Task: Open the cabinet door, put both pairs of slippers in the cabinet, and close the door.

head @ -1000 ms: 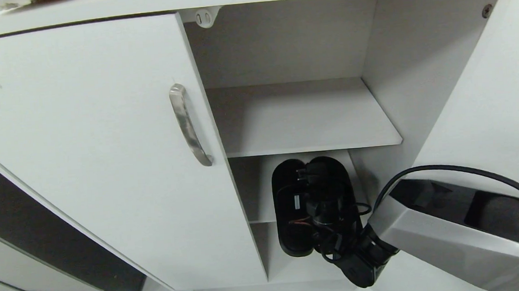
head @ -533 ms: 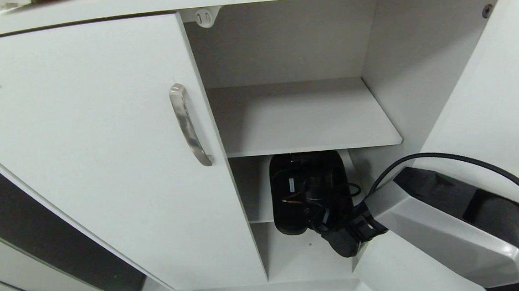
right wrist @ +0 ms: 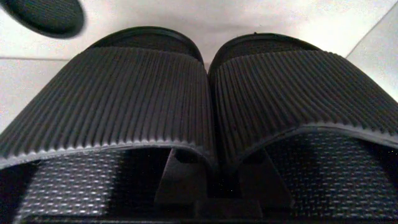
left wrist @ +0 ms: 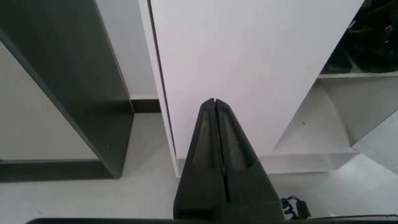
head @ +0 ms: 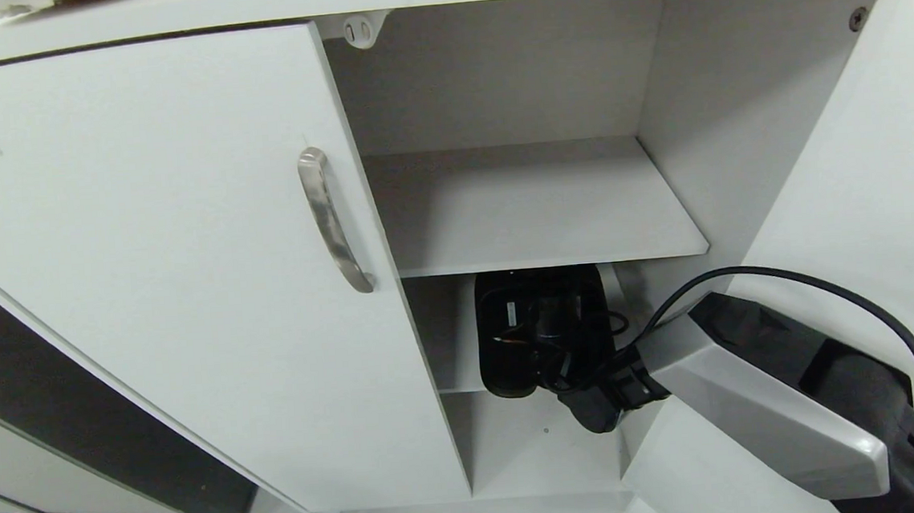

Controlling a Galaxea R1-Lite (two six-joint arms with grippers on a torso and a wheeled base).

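A pair of black slippers (head: 511, 341) lies side by side on the cabinet's middle shelf (head: 460, 387), partly tucked under the upper shelf (head: 534, 203). My right gripper (head: 552, 346) reaches into the cabinet and is shut on the slippers' touching inner sides. Up close, the ribbed straps of both slippers (right wrist: 124, 93) arch over my right gripper (right wrist: 216, 177), one finger under each strap. The toe of another black slipper (right wrist: 43, 15) lies deeper in. My left gripper (left wrist: 214, 118) hangs shut and empty, low in front of the closed left door (left wrist: 249, 62).
The left door (head: 143, 254) with its metal handle (head: 331, 221) is closed. The right door (head: 862, 180) stands swung open beside my right arm. The bottom compartment (head: 535, 452) lies below the middle shelf. A dark cabinet side (left wrist: 68, 93) stands left of the white one.
My right gripper has pushed the black slippers deeper into the cabinet, so their toes now sit under the upper shelf. The left door has not moved.
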